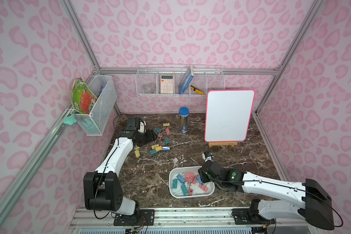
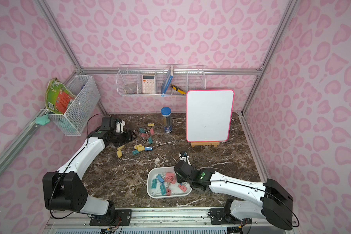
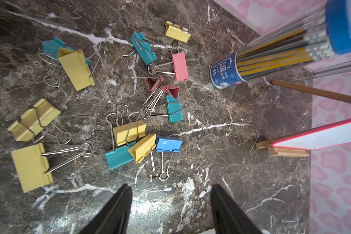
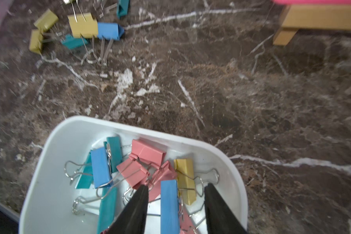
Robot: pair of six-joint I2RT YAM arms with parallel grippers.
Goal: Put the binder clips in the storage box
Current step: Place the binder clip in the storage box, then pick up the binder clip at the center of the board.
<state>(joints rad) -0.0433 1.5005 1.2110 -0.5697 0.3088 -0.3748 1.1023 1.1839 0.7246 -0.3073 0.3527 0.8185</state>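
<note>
Got the storage box (image 4: 55,172) up front with pink, teal and blue binder clips (image 4: 147,152) piled inside. Spotted the right gripper (image 4: 176,186) just above them, jaws apart, gripping nothing. Further back, found loose clips (image 3: 130,131) on the marble table (image 3: 231,162), next to the left gripper (image 3: 171,185), likewise apart, empty.

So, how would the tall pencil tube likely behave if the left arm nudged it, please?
The pencil tube stands tall on a narrow base, so a nudge near its blue cap would probably tip it. Being round, it would likely roll across the smooth table. Packed with pencils, it probably feels heavy for its size.
</note>
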